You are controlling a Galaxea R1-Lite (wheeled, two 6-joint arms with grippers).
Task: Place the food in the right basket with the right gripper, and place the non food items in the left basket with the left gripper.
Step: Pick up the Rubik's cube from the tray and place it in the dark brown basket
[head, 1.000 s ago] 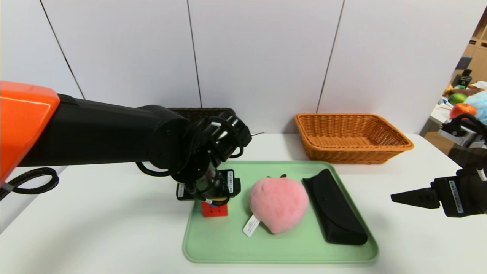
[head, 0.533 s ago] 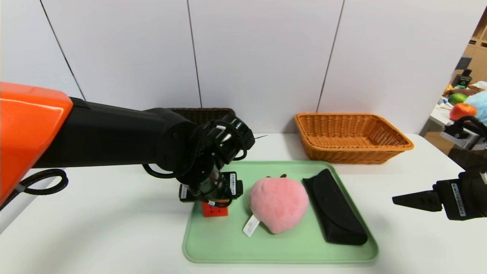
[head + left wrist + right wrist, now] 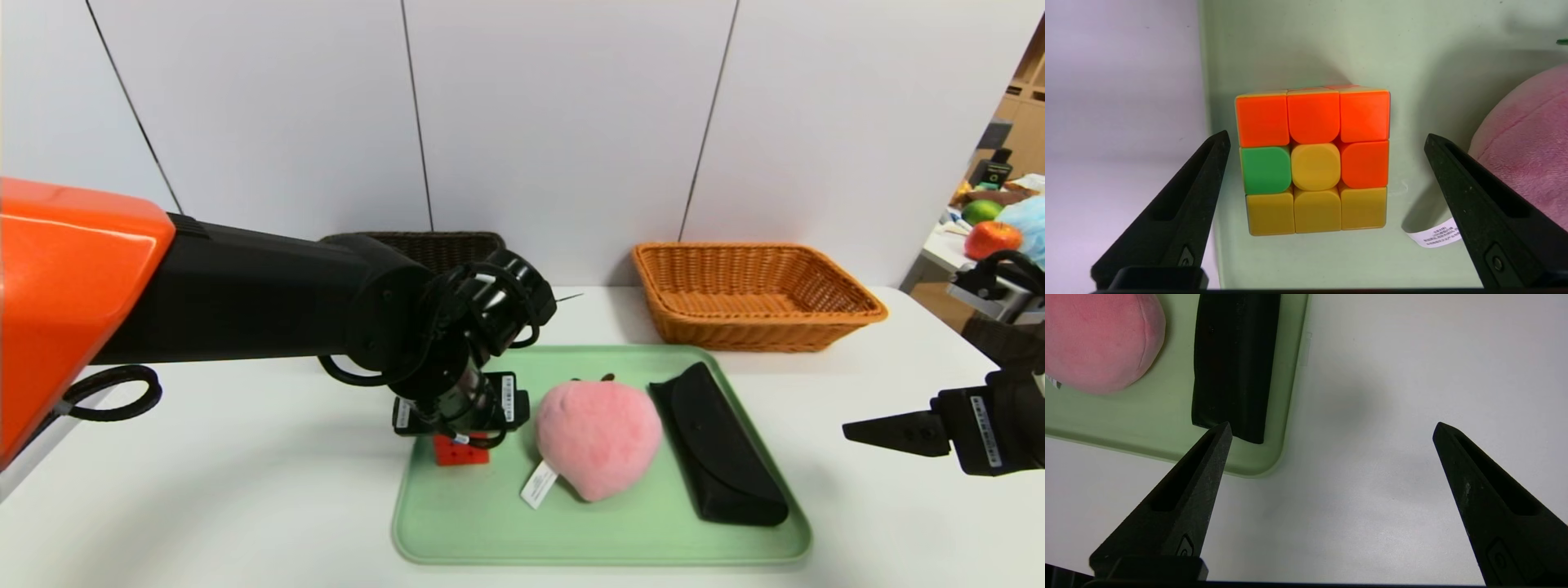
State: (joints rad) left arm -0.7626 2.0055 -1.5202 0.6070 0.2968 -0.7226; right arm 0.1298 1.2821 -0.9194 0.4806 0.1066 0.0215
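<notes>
The left gripper [image 3: 1327, 136], open above the puzzle cube [image 3: 1315, 165] on the tray's left side, seems set to descend and grip it, while the right gripper [image 3: 1332, 425] waits open near the tray's right edge.

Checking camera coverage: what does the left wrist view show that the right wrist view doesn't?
Left wrist only: the puzzle cube, on the tray between the open fingers of the left end effector.

Right wrist only: the black case, on the tray, and the right end effector, open over the table beside the tray.

Both: parts of the green tray, the pink plush with its tag, and the white table.
</notes>
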